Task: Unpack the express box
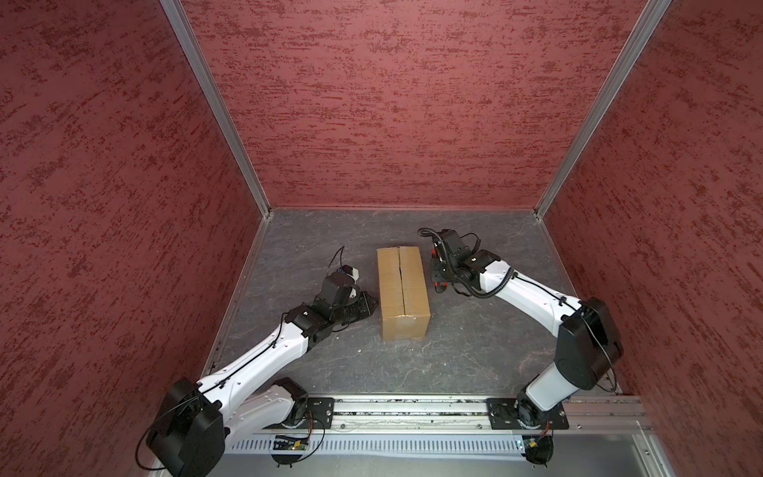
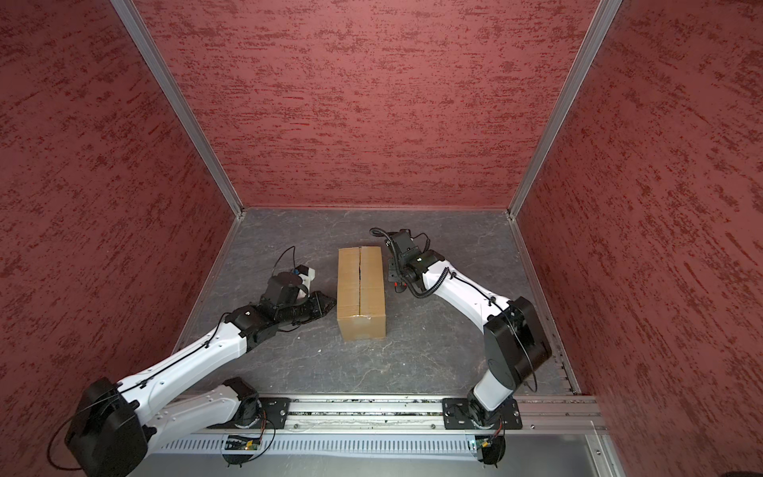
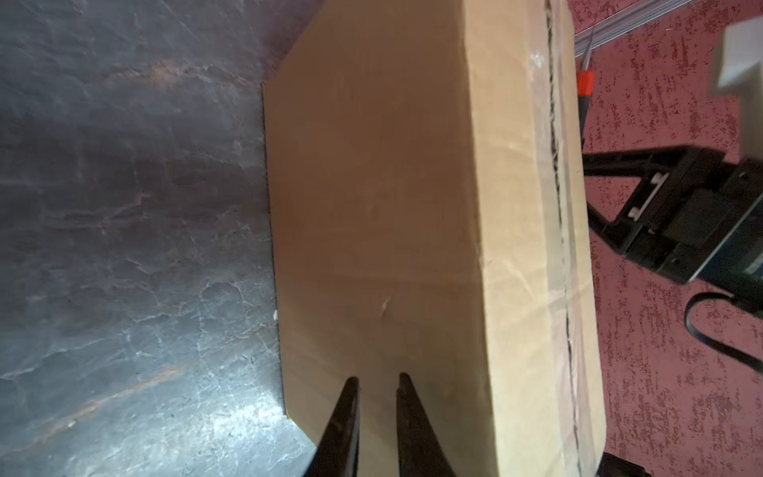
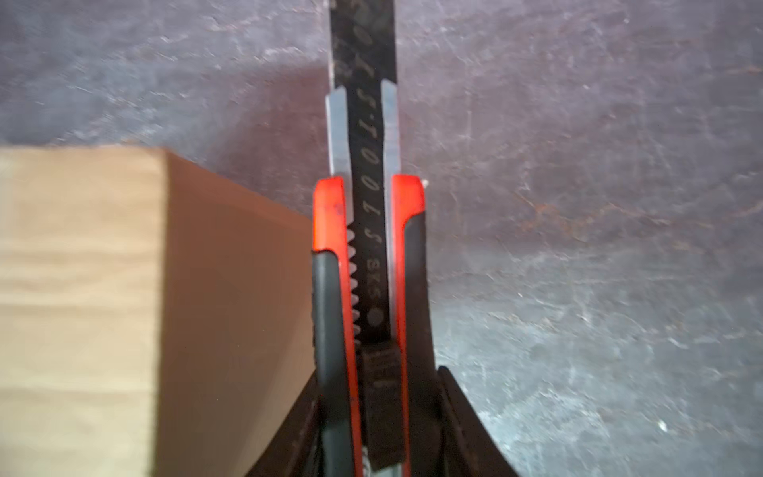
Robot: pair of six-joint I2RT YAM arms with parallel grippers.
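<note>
Currently: box (image 1: 411, 297) sits mid-table (image 1: 475, 355), flaps closed, taped seam (image 1: 400, 281) running away from the robot base. Right gripper (image 1: 437, 274) hangs just beside the box's right wall, pinching the knife (image 4: 367, 247) by its handle, blade out. Left gripper (image 3: 376, 378) is at the left wall, jaws nearly together with a thin gap, nothing between; contact with the cardboard cannot be told.

Step in hand, judged: slit the tape.

To do it well: brace the left tips on the wall so the box cannot slide. Lift the blade above the top, enter at one seam end, cut shallow, draw straight along the seam, sparing the contents.
</note>
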